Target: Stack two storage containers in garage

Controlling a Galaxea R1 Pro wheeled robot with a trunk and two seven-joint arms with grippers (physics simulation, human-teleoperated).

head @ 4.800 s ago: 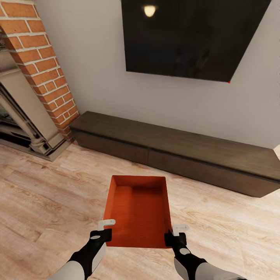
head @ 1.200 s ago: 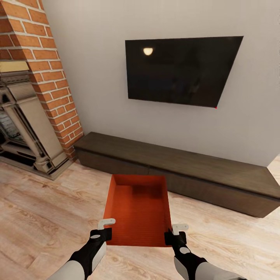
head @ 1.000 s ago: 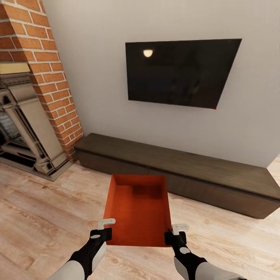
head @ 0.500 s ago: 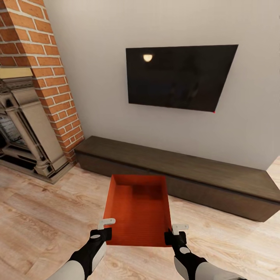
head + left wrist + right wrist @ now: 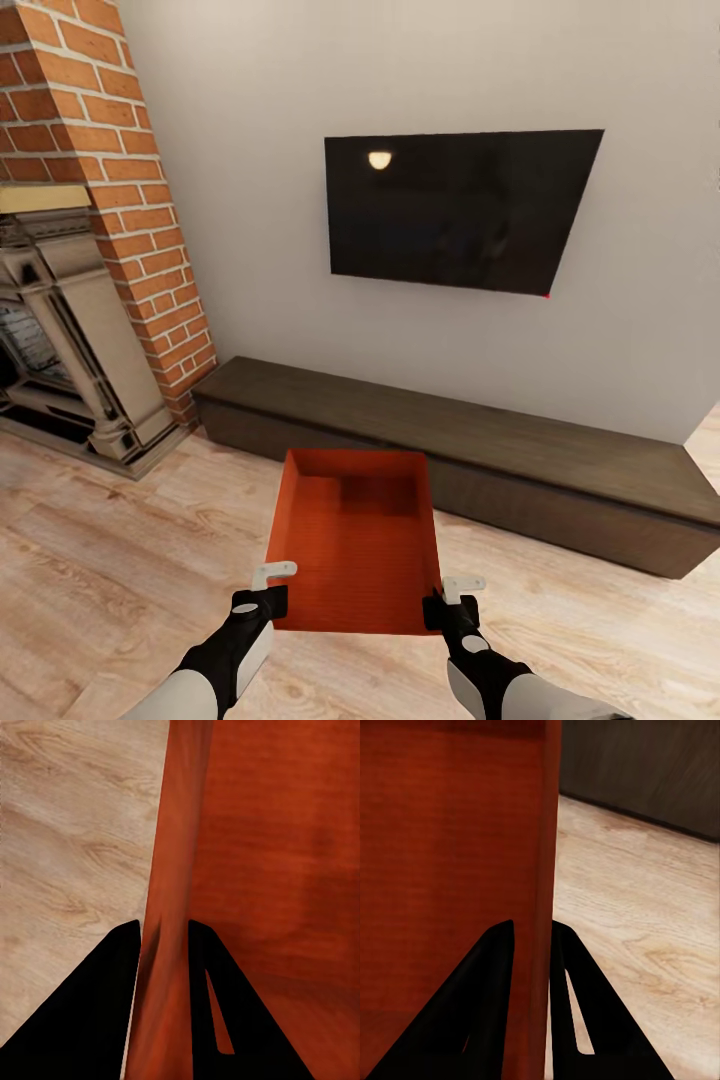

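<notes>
Head view: the left gripper (image 5: 262,590) and right gripper (image 5: 450,597) each pinch a near corner of the storage container (image 5: 352,540), held above the wood floor (image 5: 100,560) before the dark cabinet (image 5: 520,470). Left wrist view: fingers (image 5: 112,967) clamp the container's side wall. Right wrist view: fingers (image 5: 495,967) clamp the opposite wall.

Two black-and-white robot arms, each ending in a small gripper.
The left gripper (image 5: 268,582) and right gripper (image 5: 452,591) each have a pale grey-white angled finger on a black wrist block with a light oval patch; the forearms are glossy white shells over black joints.
</notes>
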